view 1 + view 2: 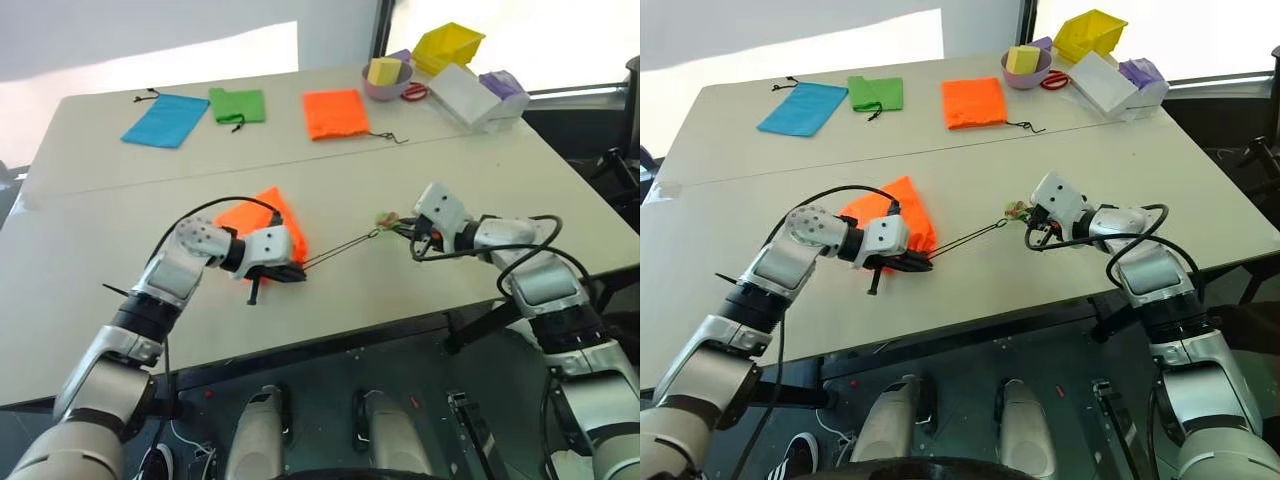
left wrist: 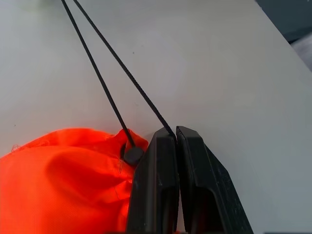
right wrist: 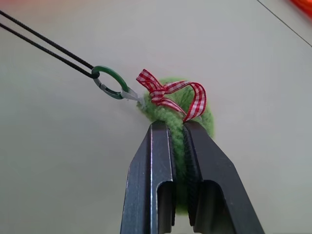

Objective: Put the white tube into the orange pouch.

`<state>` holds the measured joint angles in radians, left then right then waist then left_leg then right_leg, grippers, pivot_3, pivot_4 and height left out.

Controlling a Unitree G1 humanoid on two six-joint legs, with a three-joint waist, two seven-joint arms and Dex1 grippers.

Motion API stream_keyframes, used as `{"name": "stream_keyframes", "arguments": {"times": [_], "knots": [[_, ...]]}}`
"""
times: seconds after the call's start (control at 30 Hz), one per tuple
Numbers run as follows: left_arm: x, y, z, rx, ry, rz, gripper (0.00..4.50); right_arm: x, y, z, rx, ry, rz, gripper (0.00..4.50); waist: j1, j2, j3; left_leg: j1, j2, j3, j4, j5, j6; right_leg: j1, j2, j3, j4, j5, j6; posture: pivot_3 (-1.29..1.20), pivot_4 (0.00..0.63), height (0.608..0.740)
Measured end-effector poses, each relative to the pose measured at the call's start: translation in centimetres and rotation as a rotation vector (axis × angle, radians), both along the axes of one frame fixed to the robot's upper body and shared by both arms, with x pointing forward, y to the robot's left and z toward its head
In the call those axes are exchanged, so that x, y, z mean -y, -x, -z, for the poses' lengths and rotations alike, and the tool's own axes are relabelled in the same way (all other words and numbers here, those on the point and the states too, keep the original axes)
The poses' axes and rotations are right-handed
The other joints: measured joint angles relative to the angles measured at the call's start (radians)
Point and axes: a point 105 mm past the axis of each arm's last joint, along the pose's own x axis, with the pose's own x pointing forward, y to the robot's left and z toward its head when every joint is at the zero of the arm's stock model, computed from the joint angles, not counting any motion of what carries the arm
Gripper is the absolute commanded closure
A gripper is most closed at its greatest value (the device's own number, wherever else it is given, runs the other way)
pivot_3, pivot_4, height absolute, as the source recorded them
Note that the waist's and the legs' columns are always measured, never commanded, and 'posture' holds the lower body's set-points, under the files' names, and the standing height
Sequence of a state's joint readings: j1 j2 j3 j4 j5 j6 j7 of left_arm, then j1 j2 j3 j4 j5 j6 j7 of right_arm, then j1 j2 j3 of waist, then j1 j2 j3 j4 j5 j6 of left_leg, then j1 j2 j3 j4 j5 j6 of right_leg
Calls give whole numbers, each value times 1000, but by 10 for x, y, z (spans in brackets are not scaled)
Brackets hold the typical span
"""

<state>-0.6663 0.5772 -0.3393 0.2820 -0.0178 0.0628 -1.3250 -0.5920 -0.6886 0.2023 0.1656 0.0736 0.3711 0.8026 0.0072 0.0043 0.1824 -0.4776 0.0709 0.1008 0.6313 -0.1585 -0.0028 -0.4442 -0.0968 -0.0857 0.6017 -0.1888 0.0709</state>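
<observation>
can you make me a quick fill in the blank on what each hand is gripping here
The right hand is shut on the fuzzy ____ ball.
A red checked ____ is tied on that ball.
The left hand is shut at the mouth of the ____ pouch.
The cord between both hands is pulled ____.

Missing: green; ribbon; orange; taut

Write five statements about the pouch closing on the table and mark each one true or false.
1. The right pincer is shut on the green ball. True.
2. The dark cord hangs slack in a loop. False: it runs taut between the orange pouch and the ball.
3. The left pincer is shut at the pouch's mouth, on the cord. True.
4. A red checked ribbon is tied on the green ball. True.
5. The blue pouch lies between the two pincers. False: it lies on the far table, beside the green pouch.
</observation>
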Motion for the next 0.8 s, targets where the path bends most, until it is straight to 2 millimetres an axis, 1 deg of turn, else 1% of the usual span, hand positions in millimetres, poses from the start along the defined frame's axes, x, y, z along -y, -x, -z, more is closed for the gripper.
{"name": "stream_keyframes", "arguments": {"times": [0.27,0.33,0.43,0.53,0.63,0.67,0.7,0.73,0.8], "knots": [[0,-4,0,17,22,-29,4475,0,-2,-2,11,10,1,4500,3,0,0,0,0,0,0,0,0,0,0,0,0,0,0,0,150,740],[4,-7,0,25,46,-41,4475,2,-2,-2,9,9,8,4500,5,0,0,0,0,0,0,0,0,0,0,0,0,0,0,0,150,740],[10,-12,-1,34,97,-61,3535,4,-2,-6,7,-7,22,4500,5,0,0,0,0,0,1,0,0,1,0,0,0,0,0,0,150,740],[16,-14,-2,16,150,-80,2046,-1,7,-5,-19,-28,-6,4500,4,0,-1,0,0,0,1,0,0,1,0,0,1,0,0,0,150,740],[16,-13,-2,-21,172,-85,587,-8,19,6,-79,-42,-44,4500,4,0,-1,0,0,0,1,0,0,0,0,0,1,0,0,0,150,740],[16,-13,-5,-19,186,-88,7,-9,22,10,-102,-52,-50,4112,4,0,0,0,0,0,1,1,2,0,0,0,1,0,0,0,150,740],[16,-13,-8,-21,203,-91,0,-10,23,11,-112,-59,-51,3704,3,0,0,0,0,0,1,1,2,0,0,0,1,0,0,0,150,740],[17,-13,-15,-26,240,-95,0,-12,24,11,-123,-67,-52,3447,2,0,0,0,0,0,1,1,2,0,0,0,1,0,0,0,150,740],[20,-11,-32,-26,316,-93,0,-15,26,10,-135,-80,-62,2431,3,0,0,0,0,0,1,1,2,0,0,0,1,0,0,0,150,740]]}}
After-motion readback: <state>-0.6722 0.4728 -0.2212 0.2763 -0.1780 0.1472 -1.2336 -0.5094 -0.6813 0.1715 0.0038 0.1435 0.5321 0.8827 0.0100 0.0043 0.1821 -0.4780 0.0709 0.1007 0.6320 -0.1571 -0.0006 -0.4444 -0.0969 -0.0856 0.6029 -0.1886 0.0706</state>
